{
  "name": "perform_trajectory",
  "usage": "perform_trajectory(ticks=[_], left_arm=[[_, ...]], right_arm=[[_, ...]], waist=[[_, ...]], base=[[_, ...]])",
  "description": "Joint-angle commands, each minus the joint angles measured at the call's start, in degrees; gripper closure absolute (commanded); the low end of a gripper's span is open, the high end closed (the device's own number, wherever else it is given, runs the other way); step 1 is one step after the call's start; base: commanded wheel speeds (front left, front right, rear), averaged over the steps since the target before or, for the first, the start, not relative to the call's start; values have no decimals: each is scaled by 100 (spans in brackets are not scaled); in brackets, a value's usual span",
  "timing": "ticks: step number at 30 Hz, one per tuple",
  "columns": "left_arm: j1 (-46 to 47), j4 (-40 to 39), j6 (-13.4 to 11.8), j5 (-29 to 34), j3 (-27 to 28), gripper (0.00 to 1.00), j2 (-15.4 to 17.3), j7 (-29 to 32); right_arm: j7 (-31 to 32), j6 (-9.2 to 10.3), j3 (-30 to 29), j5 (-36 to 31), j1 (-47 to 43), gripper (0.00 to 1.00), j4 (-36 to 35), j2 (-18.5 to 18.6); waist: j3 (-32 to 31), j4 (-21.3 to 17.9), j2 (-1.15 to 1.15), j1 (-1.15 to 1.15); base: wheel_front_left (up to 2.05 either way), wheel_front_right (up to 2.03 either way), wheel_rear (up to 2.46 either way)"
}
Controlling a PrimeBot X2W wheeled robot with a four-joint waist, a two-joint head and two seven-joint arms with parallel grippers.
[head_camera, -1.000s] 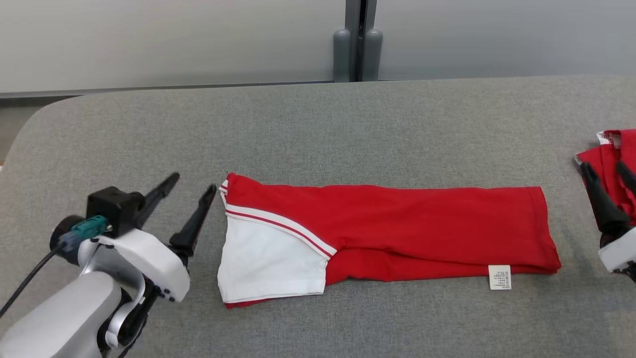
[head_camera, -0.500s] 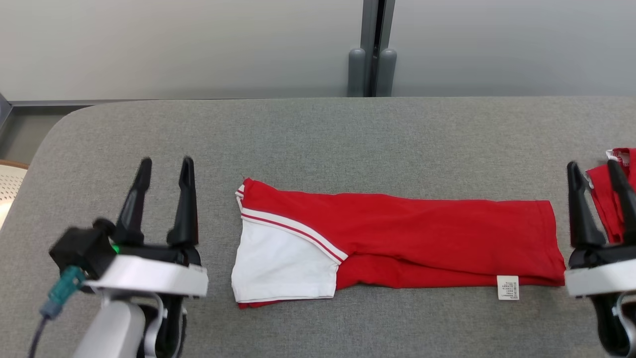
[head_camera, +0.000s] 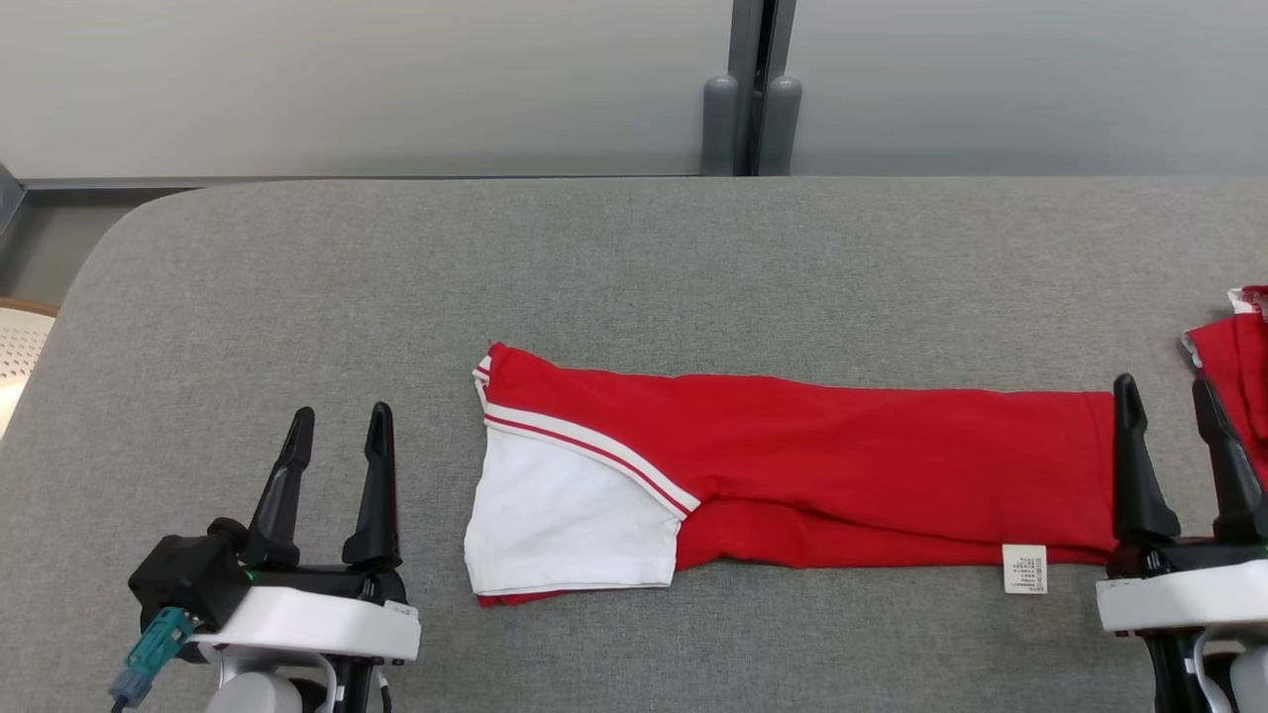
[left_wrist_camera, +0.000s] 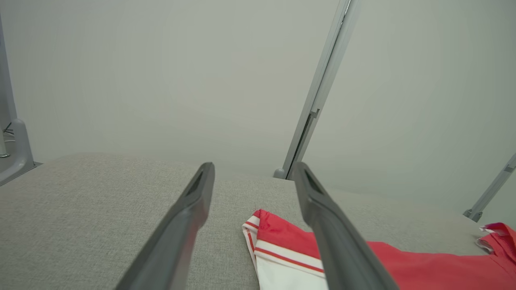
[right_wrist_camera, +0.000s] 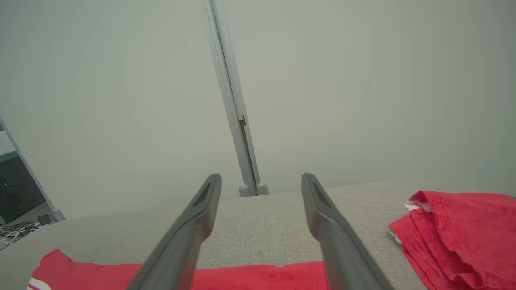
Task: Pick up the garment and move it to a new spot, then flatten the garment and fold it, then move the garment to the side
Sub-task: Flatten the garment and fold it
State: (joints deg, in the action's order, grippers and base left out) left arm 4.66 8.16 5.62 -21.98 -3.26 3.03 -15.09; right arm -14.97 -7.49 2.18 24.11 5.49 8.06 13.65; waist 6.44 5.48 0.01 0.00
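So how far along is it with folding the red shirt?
Done: the shirt lies flat on the table, folded lengthwise into a long strip, white sleeve on top at its left end. In hand: nothing; the left fingers and right fingers stand open and empty, one pair at each end. Left: the crosswise folds, then moving it aside, perhaps by the other red garment.

Two red garments (head_camera: 842, 465) (head_camera: 1243, 347), one grey table (head_camera: 634, 257)

The left gripper (head_camera: 342, 411) and right gripper (head_camera: 1162, 383) each show two long, tapering black jaws on glossy white wrist shells (head_camera: 307, 616). The left carries a black camera block (head_camera: 188, 582) and teal cable plug (head_camera: 157, 636).
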Motion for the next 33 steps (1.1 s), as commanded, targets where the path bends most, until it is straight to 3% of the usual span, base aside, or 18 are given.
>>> perform_trajectory(ticks=[1, 14, 20, 26, 27, 28, 33], left_arm=[[82, 34, 56, 79, 26, 0, 7, -6], [300, 265, 152, -83, -324, 0, -2, -6], [348, 408, 170, -143, -356, 0, -2, -6], [398, 434, 177, -130, -388, 0, -1, -7], [406, 436, 178, -135, -385, 0, -1, -7], [418, 440, 179, -136, -375, 0, -1, -7], [487, 466, 185, -66, -216, 0, -5, -7]], right_arm=[[-29, 0, -94, 57, -19, 0, 212, -32], [-29, 0, -818, 316, 505, 0, 2381, -418], [-30, 0, -904, 308, 878, 0, 3241, -433], [-8, 0, -815, 504, 1036, 0, 3664, -499], [-7, 0, -778, 543, 1060, 55, 3728, -493], [-1, 0, -741, 566, 1074, 100, 3779, -475], [-1, 3, -747, 594, 1148, 100, 3875, -298]], waist=[[49, 32, -1, 0], [351, 234, -1, 0], [484, 310, -1, 0], [531, 333, -1, 0], [531, 333, -1, 0], [530, 330, -1, 0], [502, 302, -1, 0]], base=[[0, 0, 0], [0, 0, 0], [0, 0, 0], [0, 0, 0], [0, 0, 0], [0, 0, 0], [0, 0, 0]])
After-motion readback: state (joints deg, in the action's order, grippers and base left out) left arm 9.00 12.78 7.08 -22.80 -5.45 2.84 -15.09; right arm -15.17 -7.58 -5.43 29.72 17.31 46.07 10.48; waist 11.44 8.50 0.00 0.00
